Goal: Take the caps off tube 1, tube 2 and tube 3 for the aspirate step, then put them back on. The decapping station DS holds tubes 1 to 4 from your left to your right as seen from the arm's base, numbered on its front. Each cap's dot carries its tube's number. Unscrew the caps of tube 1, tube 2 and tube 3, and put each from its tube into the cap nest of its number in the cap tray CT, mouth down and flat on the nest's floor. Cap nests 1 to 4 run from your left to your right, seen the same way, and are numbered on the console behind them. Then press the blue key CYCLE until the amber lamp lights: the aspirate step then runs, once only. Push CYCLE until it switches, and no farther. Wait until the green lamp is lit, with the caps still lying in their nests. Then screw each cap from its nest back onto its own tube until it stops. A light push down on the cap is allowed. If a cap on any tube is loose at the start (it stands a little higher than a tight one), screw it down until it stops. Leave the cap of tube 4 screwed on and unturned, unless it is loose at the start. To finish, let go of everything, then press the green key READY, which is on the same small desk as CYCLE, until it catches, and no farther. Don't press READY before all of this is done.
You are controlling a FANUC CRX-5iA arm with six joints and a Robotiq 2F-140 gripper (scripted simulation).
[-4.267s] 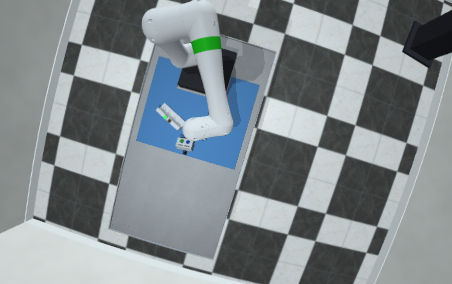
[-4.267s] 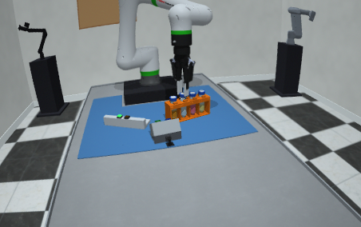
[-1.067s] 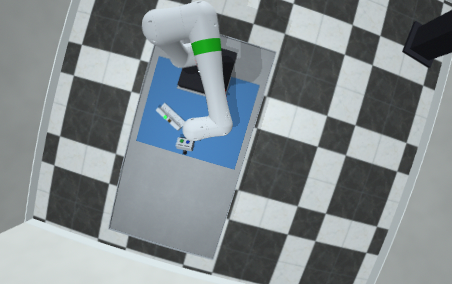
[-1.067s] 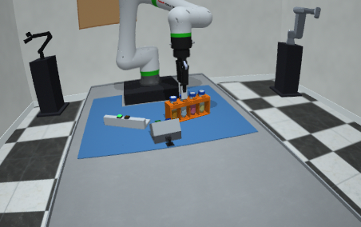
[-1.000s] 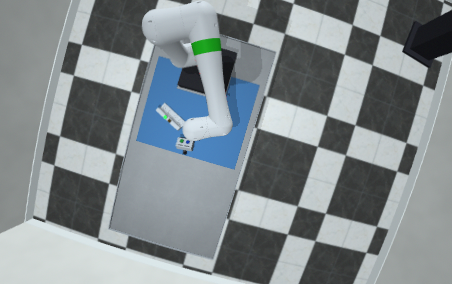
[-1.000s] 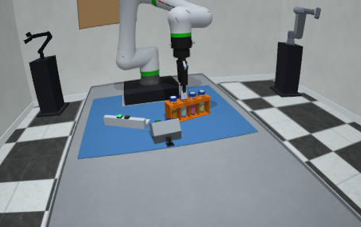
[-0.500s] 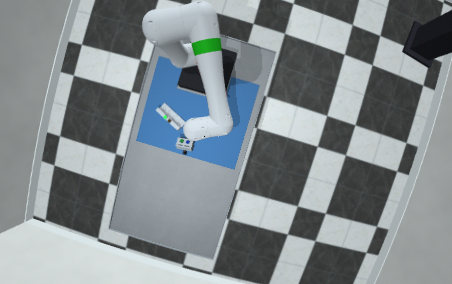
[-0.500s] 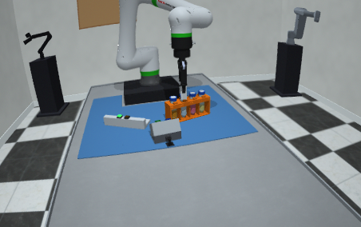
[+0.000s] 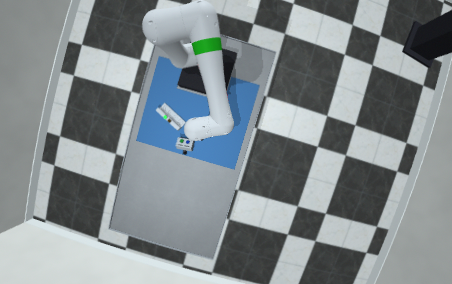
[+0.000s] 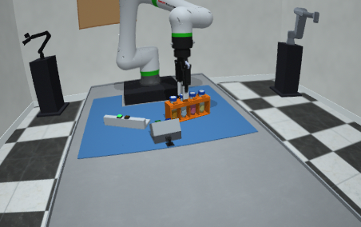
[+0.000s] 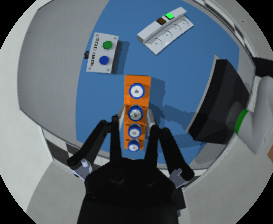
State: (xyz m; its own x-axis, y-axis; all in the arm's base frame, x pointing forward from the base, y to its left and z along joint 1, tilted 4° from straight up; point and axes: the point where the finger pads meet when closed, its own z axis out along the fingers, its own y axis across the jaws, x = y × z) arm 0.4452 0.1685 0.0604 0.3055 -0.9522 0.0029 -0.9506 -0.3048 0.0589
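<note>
Caps [image 11: 136, 91]: four, all on tubes

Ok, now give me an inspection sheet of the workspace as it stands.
Surface: grey table with a blue mat under the equipment.
Job's things: orange decapping station, all four tubes showing blue caps; white cap tray with its green lamp lit; key desk with green key and blue key.
Clutter: nothing seen.
Grippers: pincer partly open, pointing straight down over the second cap from the left in the exterior view, gripping nothing.
Cables: nothing seen.
Surroundings: checkered floor, two black stands with small robot arms on them, a brown wall board.
</note>
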